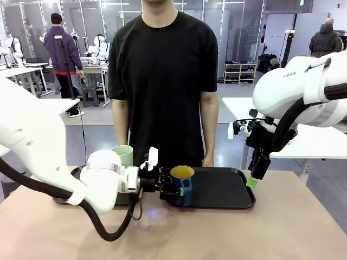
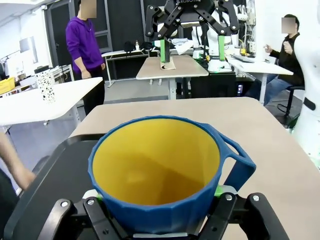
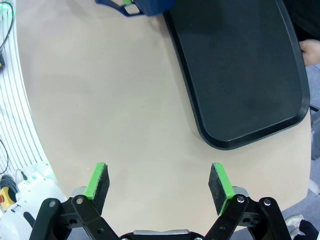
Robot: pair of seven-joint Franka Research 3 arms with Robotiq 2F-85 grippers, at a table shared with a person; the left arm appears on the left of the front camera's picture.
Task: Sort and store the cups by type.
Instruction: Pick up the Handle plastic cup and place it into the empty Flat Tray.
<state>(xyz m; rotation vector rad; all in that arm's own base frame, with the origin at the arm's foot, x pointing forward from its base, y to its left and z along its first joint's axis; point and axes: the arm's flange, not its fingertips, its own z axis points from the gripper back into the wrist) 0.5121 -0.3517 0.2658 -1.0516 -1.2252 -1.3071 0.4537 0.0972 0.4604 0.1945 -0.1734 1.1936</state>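
So the left gripper has its fingers clamped on the blue mug, yellow inside showing, and it sits right at the near-left edge of the black tray. In the left wrist view the mug is upright between the pads with the handle sticking off to one side. I can't tell whether its base is touching the tray or just above it.

The mint tumbler is further left, behind the left arm, on what looks like a second dark tray.

The right gripper hangs over bare table just near of the tray, fingers spread wide, holding nothing.

My take: the mug is being placed on the right-hand tray. Keep it level, get it fully inside the rim so it doesn't perch on the lip, open only once it's sitting flat, then back straight off so the fingers don't clip the handle.
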